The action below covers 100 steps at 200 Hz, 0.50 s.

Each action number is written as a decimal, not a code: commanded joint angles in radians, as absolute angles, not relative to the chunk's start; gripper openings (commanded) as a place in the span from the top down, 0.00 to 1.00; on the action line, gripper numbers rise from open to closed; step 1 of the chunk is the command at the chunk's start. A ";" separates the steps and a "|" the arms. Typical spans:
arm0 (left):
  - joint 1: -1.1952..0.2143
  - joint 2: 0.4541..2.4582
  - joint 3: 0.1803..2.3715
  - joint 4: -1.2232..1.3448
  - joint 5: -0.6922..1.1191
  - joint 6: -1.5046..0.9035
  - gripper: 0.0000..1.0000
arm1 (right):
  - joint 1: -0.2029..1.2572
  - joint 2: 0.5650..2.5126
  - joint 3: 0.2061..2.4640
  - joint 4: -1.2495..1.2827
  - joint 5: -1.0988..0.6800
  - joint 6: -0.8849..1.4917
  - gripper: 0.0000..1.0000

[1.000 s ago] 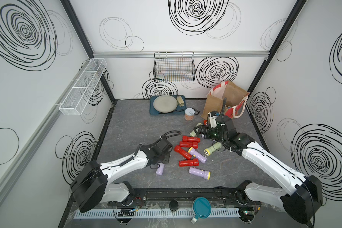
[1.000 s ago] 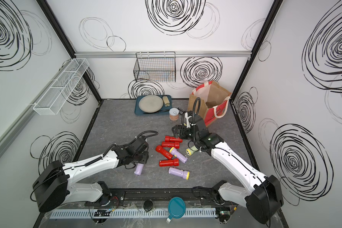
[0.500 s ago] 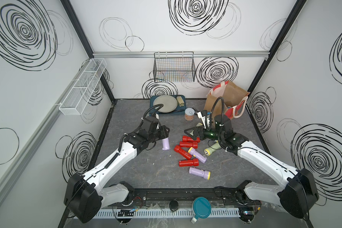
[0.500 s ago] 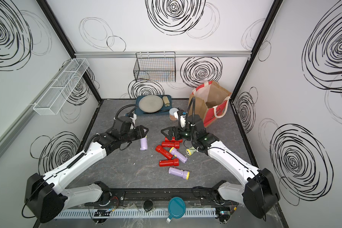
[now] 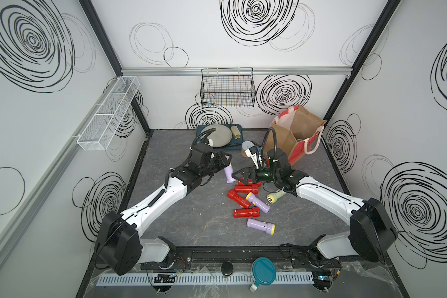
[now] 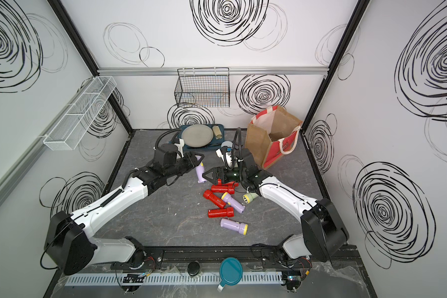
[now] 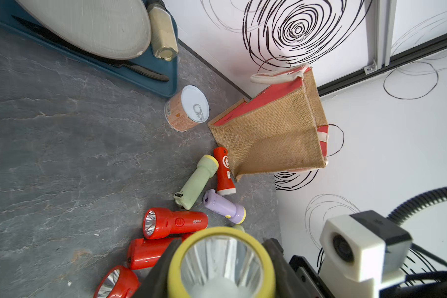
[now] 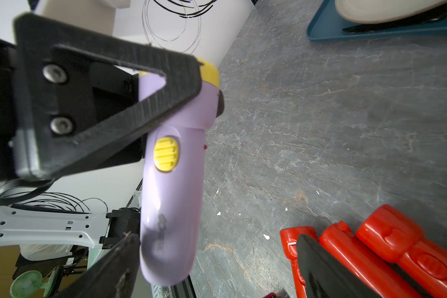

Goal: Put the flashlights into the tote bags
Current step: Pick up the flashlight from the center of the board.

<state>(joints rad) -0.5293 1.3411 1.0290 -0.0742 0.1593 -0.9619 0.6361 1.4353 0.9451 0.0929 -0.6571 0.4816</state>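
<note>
The room was a white box with black swirls scribbled on every wall and a grey stone-look floor [image 5: 181, 219]. Far left, a white mesh shelf [image 5: 109, 111] hung on the wall. A black wire basket [image 5: 227, 90] hung on the back one, above a blue tray [image 7: 172, 67] with a plate [image 5: 217, 135] on it.

My left gripper [image 5: 227, 162] was up off the floor, clamped on the yellow head of a lilac flashlight [image 5: 229, 175], with the body hanging down. Just right of it, my right gripper [image 5: 235, 177] was spread wide with nothing in it. It hovered over the red flashlights [image 5: 246, 213] scattered mid-floor. The bag [image 5: 279, 140] stood open in the far right corner, well apart from the one I held.

From above, my right arm hid the stuff at the bag's foot. My left wrist view showed it: a pale green flashlight [image 7: 198, 180], an orange-red flashlight [image 7: 225, 170] right up against the bag, and a tin [image 7: 187, 108]. My right wrist view showed the held one's tail sitting between my open right fingers [image 8: 109, 268], close to one of them. Touching or not, couldn't tell.
</note>
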 commanded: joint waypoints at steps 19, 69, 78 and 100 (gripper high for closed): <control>-0.546 1.357 1.072 0.033 0.162 -1.002 0.99 | 0.664 1.458 0.995 0.146 -0.678 0.497 0.06; -0.560 1.363 1.065 0.044 0.158 -1.008 0.99 | 0.685 1.484 1.022 0.113 -0.655 0.489 0.15; -0.562 1.363 1.064 0.044 0.155 -1.010 0.99 | 0.687 1.485 1.025 0.106 -0.654 0.490 0.20; -0.565 1.365 1.058 0.054 0.151 -1.017 0.99 | 0.692 1.483 1.019 0.101 -0.639 0.486 0.34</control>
<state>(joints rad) -0.5571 1.3560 1.0363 -0.0265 0.1570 -0.9970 0.6819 1.4796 0.9928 0.1066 -0.6518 0.4923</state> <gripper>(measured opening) 0.485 0.706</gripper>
